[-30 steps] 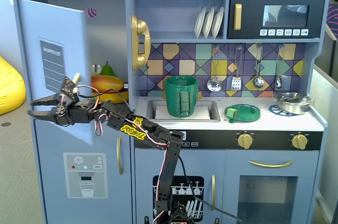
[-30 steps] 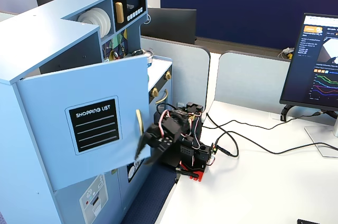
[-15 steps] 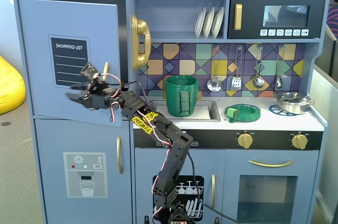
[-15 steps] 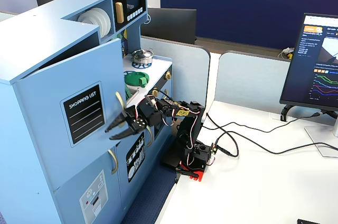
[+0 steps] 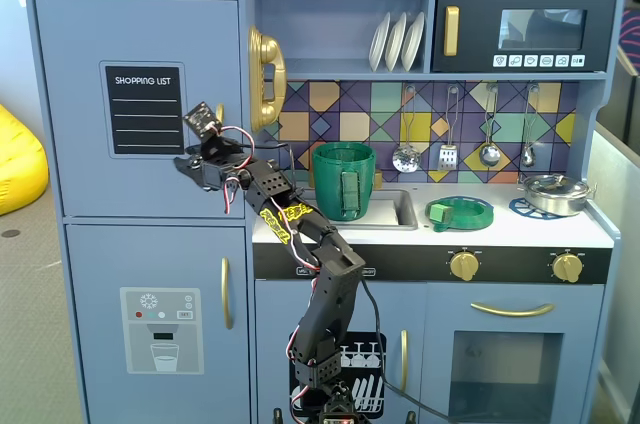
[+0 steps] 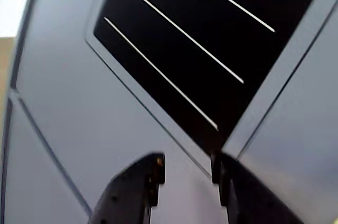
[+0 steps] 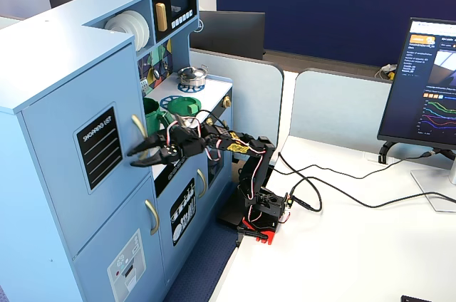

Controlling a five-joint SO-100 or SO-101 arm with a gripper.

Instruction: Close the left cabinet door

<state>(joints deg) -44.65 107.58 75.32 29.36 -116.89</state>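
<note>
Swung flush shut, the flat blue left cabinet door (image 5: pixel 140 94) meets parted black fingers (image 7: pixel 146 151).

A white table (image 7: pixel 370 245) stood at four o'clock, a monitor (image 7: pixel 420 85) at three, grey partitions (image 7: pixel 335 113) and a dark blue wall (image 7: pixel 320 10) behind; a yellow beanbag (image 5: pixel 18 164) at nine in the front view.

White toy-kitchen counter (image 5: pixel 560 232), right of frame: green lid (image 5: pixel 459 213), steel pot (image 5: pixel 556 193); green jug (image 5: pixel 343 182) in the sink (image 5: pixel 400 212).
</note>
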